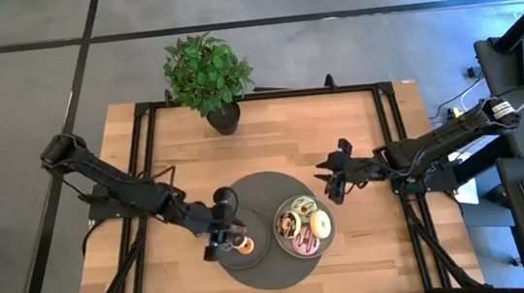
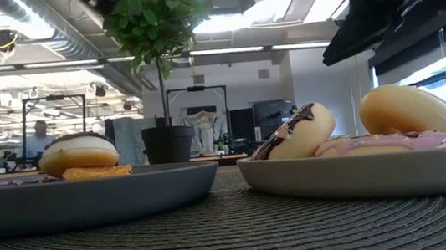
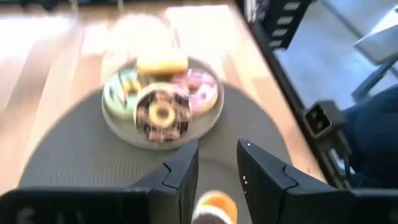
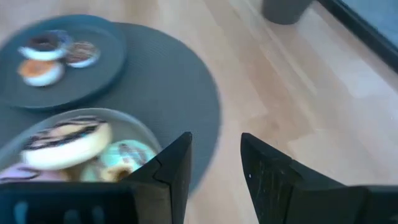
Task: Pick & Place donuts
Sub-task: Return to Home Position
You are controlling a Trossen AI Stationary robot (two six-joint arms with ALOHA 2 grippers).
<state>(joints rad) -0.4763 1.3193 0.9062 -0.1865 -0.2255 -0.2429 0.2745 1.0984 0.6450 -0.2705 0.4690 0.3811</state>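
Note:
Four larger donuts lie on the right grey plate: green, chocolate, cream and pink. Mini donuts sit on the left grey plate. The orange mini is among them. My left gripper is open and hovers over that plate, its fingers well above the orange mini. They do not touch it. My right gripper is open above the table, just right of the mat's edge. The right wrist view shows the chocolate donut below it.
Both plates rest on a round dark woven mat at the table's near middle. A potted plant stands at the far edge. Bare wood lies left and right of the mat. A black frame runs around the table.

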